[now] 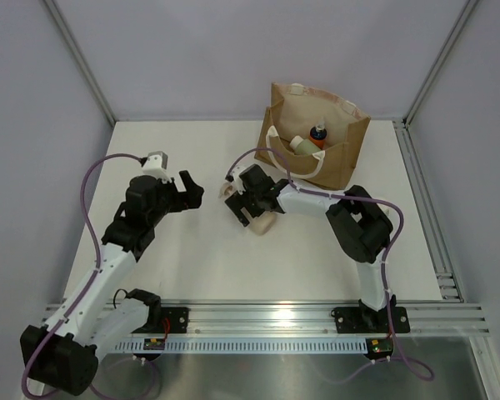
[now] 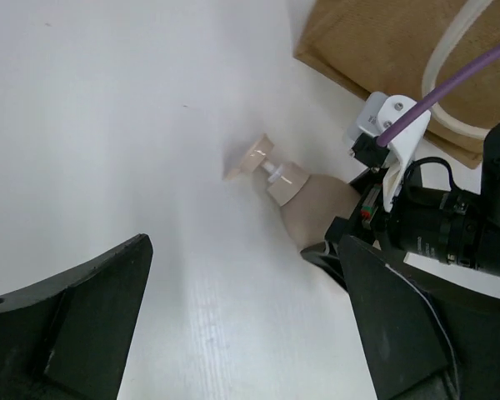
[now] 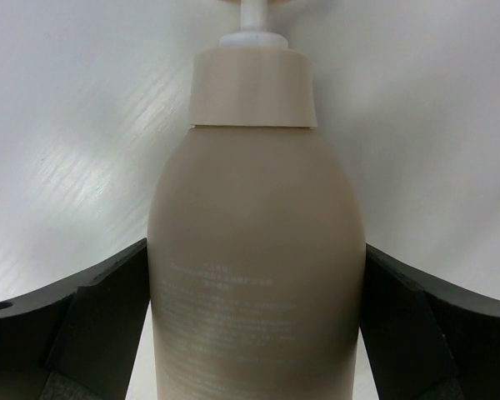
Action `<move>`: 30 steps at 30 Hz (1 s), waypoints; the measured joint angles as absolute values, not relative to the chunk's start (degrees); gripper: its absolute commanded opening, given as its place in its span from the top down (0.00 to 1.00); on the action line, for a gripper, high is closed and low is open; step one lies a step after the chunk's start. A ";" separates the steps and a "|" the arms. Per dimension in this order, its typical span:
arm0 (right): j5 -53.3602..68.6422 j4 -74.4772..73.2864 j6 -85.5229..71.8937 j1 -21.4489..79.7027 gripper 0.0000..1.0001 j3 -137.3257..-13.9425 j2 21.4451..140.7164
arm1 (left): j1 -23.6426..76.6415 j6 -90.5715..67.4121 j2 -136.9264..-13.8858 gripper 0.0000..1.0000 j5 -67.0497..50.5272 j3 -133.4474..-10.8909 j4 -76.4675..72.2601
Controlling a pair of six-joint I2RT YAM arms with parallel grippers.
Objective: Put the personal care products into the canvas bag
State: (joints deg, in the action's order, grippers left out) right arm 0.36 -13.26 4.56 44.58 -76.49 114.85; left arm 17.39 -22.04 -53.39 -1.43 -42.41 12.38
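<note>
Two wide-open tools: right tool [image 3: 257,333] straddles the lying beige pump bottle [image 3: 254,233], left tool [image 2: 233,329] empty nearby.

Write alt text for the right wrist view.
A beige pump bottle lies on the white table and fills the frame, its pump pointing away. The open right tool straddles it, one dark finger on each side.

Qty: 1x pump bottle [image 3: 254,267], btwn right claw [image 1: 248,208] fingers. 1x bag [image 1: 343,158], beyond that claw; visible inside: 1x pale bottle [image 1: 302,143], 1x orange bottle [image 1: 318,136]. Claws: 2x, incl. left claw [image 1: 190,190].
</note>
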 measured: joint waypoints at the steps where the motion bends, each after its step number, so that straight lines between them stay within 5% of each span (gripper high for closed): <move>1: -0.03 -14.26 5.21 44.62 0.01 -77.78 115.70 | 17.37 -21.76 -51.55 0.01 -0.12 -42.17 13.85; 13: -0.89 -30.44 17.19 45.39 0.03 -88.95 121.23 | 17.39 -19.51 -35.09 0.01 4.38 -41.47 22.26; 14: -0.86 -31.22 18.26 45.39 0.07 -89.21 121.38 | 17.39 -19.68 -34.06 0.01 4.29 -41.17 22.72; 15: -0.84 -32.10 19.33 45.39 0.23 -89.49 121.43 | 17.39 -19.99 -32.88 0.01 4.08 -40.73 23.05; 17: -0.56 -33.54 21.21 45.39 0.39 -89.84 121.45 | 17.39 -20.91 -30.74 0.01 3.68 -40.05 23.90; 18: -0.38 -34.15 21.78 45.39 0.58 -90.00 121.47 | 17.39 -21.37 -29.85 0.01 3.57 -39.83 24.14; 22: 2.76 -36.21 23.77 45.17 0.93 -90.21 121.32 | 17.39 -23.46 -27.44 0.01 2.92 -39.70 24.36; 30: 21.96 -45.12 25.45 37.91 1.00 -89.03 118.69 | 17.39 -25.82 -27.33 0.01 -0.58 -38.74 23.33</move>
State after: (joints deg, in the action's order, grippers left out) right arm 21.96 -45.12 25.45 37.91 -89.03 118.69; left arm 17.39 -25.82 -27.33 -0.58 -38.74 23.33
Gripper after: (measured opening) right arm 0.960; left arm 0.987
